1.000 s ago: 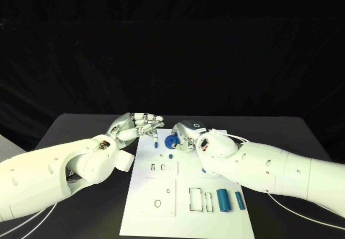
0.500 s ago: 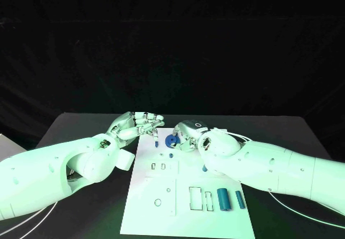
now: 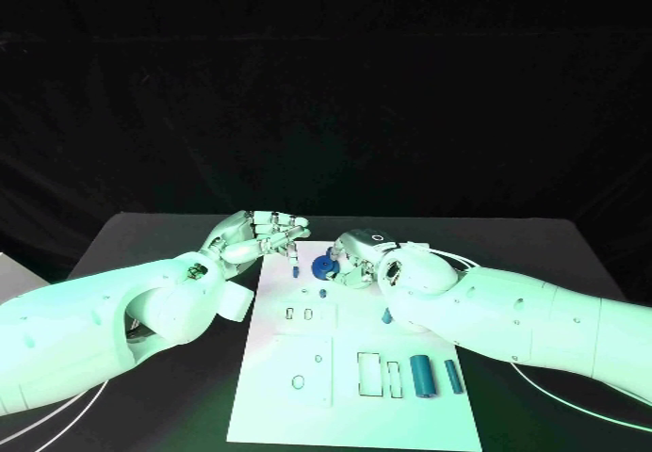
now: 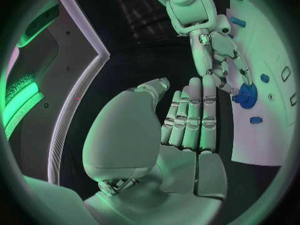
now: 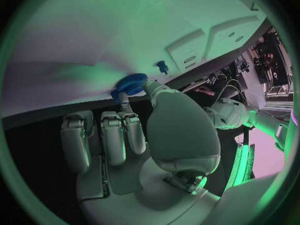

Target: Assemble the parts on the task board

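1. Where the white task board (image 3: 356, 377) reaches its far edge on the black table (image 3: 150, 247), my right hand (image 3: 356, 256) pinches a blue gear (image 3: 323, 268) between thumb and a fingertip; my other fingers on that hand are curled in and slightly apart, as the right wrist view shows.
2. The gear (image 5: 130, 84) sits at the board's far end, touching or just above its surface; I cannot tell which.
3. My left hand (image 3: 258, 240) hovers just beside the board's far-left corner, fingers held out nearly straight and pressed side by side, holding nothing that I can see.
4. In the left wrist view, my left fingers (image 4: 190, 117) lie straight and together with the thumb alongside, and my right hand (image 4: 219, 55) appears beyond them with the gear (image 4: 247, 96) at its fingertips.
5. A small blue peg (image 3: 295, 273) lies on the board just beside my left fingertips, between my two hands.
6. Two blue cylinders (image 3: 423, 376), one thicker and one slimmer, lie side by side near the board's near-right part, beside rectangular slots (image 3: 369, 371).
7. Another small blue piece (image 3: 387, 318) lies on the board against my right forearm.
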Robot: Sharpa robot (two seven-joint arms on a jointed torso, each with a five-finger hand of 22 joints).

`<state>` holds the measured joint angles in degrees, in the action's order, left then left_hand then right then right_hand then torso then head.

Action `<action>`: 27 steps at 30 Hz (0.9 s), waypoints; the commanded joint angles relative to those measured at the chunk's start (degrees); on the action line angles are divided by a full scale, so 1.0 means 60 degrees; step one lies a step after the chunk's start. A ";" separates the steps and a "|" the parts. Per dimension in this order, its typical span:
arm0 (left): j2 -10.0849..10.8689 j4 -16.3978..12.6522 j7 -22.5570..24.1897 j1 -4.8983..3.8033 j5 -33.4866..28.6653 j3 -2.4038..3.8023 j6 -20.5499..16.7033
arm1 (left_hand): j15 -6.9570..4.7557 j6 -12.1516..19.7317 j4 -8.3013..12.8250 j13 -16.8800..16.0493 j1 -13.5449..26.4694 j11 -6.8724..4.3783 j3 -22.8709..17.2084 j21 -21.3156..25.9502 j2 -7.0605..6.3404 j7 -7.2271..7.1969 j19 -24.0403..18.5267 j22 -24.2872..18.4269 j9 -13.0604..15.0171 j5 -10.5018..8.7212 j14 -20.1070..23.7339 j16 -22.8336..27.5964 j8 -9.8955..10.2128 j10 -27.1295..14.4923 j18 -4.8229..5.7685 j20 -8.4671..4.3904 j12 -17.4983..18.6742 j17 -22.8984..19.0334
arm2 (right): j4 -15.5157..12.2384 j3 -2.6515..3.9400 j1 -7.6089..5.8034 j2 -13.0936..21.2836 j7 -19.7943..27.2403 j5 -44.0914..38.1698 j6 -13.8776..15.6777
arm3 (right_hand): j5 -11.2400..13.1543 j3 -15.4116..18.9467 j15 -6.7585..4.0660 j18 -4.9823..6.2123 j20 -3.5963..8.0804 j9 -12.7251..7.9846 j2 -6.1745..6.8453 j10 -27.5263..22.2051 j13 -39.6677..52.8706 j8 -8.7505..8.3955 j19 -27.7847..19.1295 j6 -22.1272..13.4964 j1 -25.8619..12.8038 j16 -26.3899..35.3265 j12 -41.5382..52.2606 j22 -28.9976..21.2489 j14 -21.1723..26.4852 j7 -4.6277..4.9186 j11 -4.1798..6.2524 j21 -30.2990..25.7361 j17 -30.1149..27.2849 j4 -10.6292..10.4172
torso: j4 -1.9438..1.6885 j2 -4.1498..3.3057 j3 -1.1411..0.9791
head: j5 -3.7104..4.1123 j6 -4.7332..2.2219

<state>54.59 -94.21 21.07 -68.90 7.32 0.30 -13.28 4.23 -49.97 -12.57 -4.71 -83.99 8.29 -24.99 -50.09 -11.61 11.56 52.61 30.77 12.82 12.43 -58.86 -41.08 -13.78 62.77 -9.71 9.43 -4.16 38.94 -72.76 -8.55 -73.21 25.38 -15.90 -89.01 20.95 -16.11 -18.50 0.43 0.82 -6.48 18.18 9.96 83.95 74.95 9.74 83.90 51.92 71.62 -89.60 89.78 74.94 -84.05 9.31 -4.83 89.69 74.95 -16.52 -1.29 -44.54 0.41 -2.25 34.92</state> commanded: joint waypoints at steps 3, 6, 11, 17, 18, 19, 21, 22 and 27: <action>-0.0005 -0.0002 0.0041 -0.0007 -0.0004 0.0006 0.0198 | -0.0021 0.0041 0.0006 -0.0011 0.0019 -0.0022 -0.0074 -0.0060 0.0055 0.0017 -0.0059 0.0008 0.0008 -0.0043 0.0069 -0.0062 0.0025 -0.0029 -0.0132 0.0003 -0.0034 0.0014 | -0.0200 -0.0018 0.0031 0.0135 -0.0170 0.0138 -0.0259 | -0.0053 -0.0050 -0.0002 -0.0136 0.0005 0.0009 -0.0005 0.1009 0.2508 0.0029 0.1017 0.0011 -0.0087 -0.0037 0.0037 0.2510 -0.0967 0.0002 0.0045 0.0051 0.2397 0.0006 | 0.0007 0.0011 -0.0005 | -0.0036 0.0011; 0.0011 0.0005 0.0042 -0.0007 -0.0003 0.0005 0.0185 | -0.0021 0.0041 0.0006 -0.0011 0.0019 -0.0022 -0.0074 -0.0060 0.0055 0.0017 -0.0059 0.0008 0.0008 -0.0043 0.0069 -0.0062 0.0025 -0.0029 -0.0132 0.0003 -0.0034 0.0014 | -0.0396 -0.0019 0.0051 0.0281 -0.0232 0.0160 -0.0015 | -0.0051 -0.0049 -0.0002 -0.0136 0.0006 0.0010 -0.0004 0.1009 0.2508 0.0029 0.1017 0.0013 -0.0093 -0.0033 0.0037 0.2510 -0.0963 0.0001 0.0046 0.0051 0.2383 0.0007 | 0.0036 0.0012 -0.0013 | -0.0045 0.0006; 0.0033 0.0010 0.0045 -0.0006 -0.0003 0.0004 0.0182 | -0.0021 0.0041 0.0006 -0.0011 0.0019 -0.0022 -0.0074 -0.0060 0.0055 0.0017 -0.0059 0.0008 0.0008 -0.0043 0.0069 -0.0062 0.0025 -0.0029 -0.0132 0.0003 -0.0034 0.0014 | -0.0933 -0.0015 0.0068 0.0786 -0.0186 0.0160 0.1035 | -0.0052 -0.0048 -0.0003 -0.0136 0.0006 0.0011 0.0004 0.1009 0.2508 0.0030 0.1017 0.0015 -0.0095 -0.0032 0.0037 0.2510 -0.0962 0.0000 0.0047 0.0051 0.2379 0.0014 | 0.0041 0.0019 -0.0010 | -0.0024 -0.0040; 0.0058 0.0052 0.0050 -0.0006 -0.0003 0.0004 0.0181 | -0.0021 0.0041 0.0006 -0.0011 0.0019 -0.0022 -0.0074 -0.0060 0.0055 0.0017 -0.0059 0.0008 0.0008 -0.0043 0.0069 -0.0062 0.0025 -0.0029 -0.0132 0.0003 -0.0034 0.0014 | -0.1668 0.0031 -0.0117 0.1771 0.0641 0.0934 0.1965 | -0.0093 -0.0078 -0.0010 -0.0136 0.0016 0.0003 0.0105 0.1009 0.2508 -0.0016 0.1017 -0.0047 0.0008 -0.0010 0.0037 0.2510 -0.0944 0.0008 0.0044 0.0051 0.2298 0.0118 | 0.0120 0.0074 -0.0020 | -0.0032 -0.0108; 0.0061 0.0065 0.0055 -0.0006 -0.0003 0.0004 0.0186 | -0.0021 0.0041 0.0006 -0.0011 0.0019 -0.0022 -0.0074 -0.0060 0.0055 0.0017 -0.0059 0.0008 0.0008 -0.0043 0.0069 -0.0062 0.0025 -0.0029 -0.0132 0.0003 -0.0034 0.0014 | -0.1799 0.0038 -0.0175 0.1978 0.0854 0.1214 0.1962 | -0.0048 -0.0090 -0.0006 -0.0136 0.0015 -0.0001 0.0114 0.1009 0.2508 -0.0031 0.1017 -0.0067 0.0037 0.0001 0.0037 0.2510 -0.0936 0.0014 0.0040 0.0051 0.2263 0.0135 | 0.0137 0.0083 -0.0028 | -0.0035 -0.0118; 0.0063 0.0075 0.0063 -0.0006 0.0000 0.0004 0.0193 | -0.0021 0.0041 0.0006 -0.0011 0.0019 -0.0022 -0.0074 -0.0060 0.0055 0.0017 -0.0059 0.0008 0.0008 -0.0043 0.0069 -0.0062 0.0025 -0.0029 -0.0132 0.0003 -0.0034 0.0014 | -0.1913 0.0043 -0.0219 0.2150 0.1008 0.1463 0.1935 | 0.0023 -0.0098 -0.0001 -0.0136 0.0012 -0.0002 0.0133 0.1009 0.2508 -0.0044 0.1017 -0.0084 0.0064 0.0012 0.0037 0.2510 -0.0927 0.0020 0.0033 0.0051 0.2225 0.0148 | 0.0152 0.0091 -0.0036 | -0.0036 -0.0120; 0.0062 0.0106 0.0082 -0.0004 0.0015 0.0003 0.0208 | -0.0019 0.0052 0.0015 -0.0009 0.0020 -0.0019 -0.0087 -0.0080 0.0053 0.0019 -0.0075 0.0020 0.0013 -0.0040 0.0077 -0.0068 0.0029 -0.0039 -0.0132 0.0005 -0.0029 0.0011 | -0.2226 0.0057 -0.0311 0.2621 0.1345 0.2162 0.1756 | 0.0124 -0.0067 0.0007 -0.0109 0.0006 -0.0002 0.0178 0.0978 0.2474 -0.0060 0.0958 -0.0102 0.0046 0.0032 0.0001 0.2426 -0.0910 0.0028 0.0024 -0.0035 0.2156 0.0128 | 0.0211 0.0120 -0.0058 | -0.0063 -0.0133; 0.0059 0.0124 0.0093 -0.0003 0.0020 0.0003 0.0213 | -0.0019 0.0052 0.0015 -0.0009 0.0020 -0.0019 -0.0087 -0.0080 0.0053 0.0019 -0.0075 0.0020 0.0013 -0.0040 0.0077 -0.0068 0.0029 -0.0039 -0.0132 0.0005 -0.0029 0.0011 | -0.2373 0.0062 -0.0352 0.2864 0.1514 0.2519 0.1633 | 0.0205 -0.0048 0.0009 -0.0096 0.0002 0.0000 0.0202 0.0970 0.2465 -0.0063 0.0930 -0.0102 0.0053 0.0043 -0.0008 0.2386 -0.0902 0.0029 0.0022 -0.0076 0.2122 0.0128 | 0.0231 0.0130 -0.0066 | -0.0069 -0.0137; 0.0044 0.0223 0.0114 0.0002 0.0033 -0.0001 0.0237 | -0.0019 0.0052 0.0018 -0.0009 0.0016 -0.0020 -0.0092 -0.0083 0.0055 0.0018 -0.0077 0.0022 0.0015 -0.0039 0.0078 -0.0069 0.0029 -0.0039 -0.0132 0.0005 -0.0030 0.0011 | -0.2747 0.0075 -0.0522 0.3841 0.2316 0.3586 0.1034 | 0.0377 -0.0105 0.0006 -0.0078 0.0000 0.0017 0.0285 0.0910 0.2400 -0.0080 0.0891 -0.0101 0.0458 0.0058 -0.0078 0.2333 -0.0892 0.0036 0.0018 -0.0135 0.2082 0.0380 | 0.0369 0.0196 -0.0123 | -0.0096 -0.0119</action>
<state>54.97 -92.96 21.09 -68.86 7.37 0.26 -13.05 4.20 -49.97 -12.40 -4.70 -83.99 8.29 -25.16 -50.37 -11.61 11.55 52.62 30.84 12.86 12.43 -58.83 -41.30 -13.78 62.77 -9.71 9.43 -4.16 38.94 -88.80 -8.13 -76.22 48.05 -8.18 -74.75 29.39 -14.01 -19.21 0.43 0.82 -6.48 18.22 11.68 83.94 74.93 9.46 83.90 51.63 74.10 -89.59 89.52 74.92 -84.05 9.60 -4.83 89.08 74.93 -14.49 0.32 -43.65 -0.09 -2.68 34.12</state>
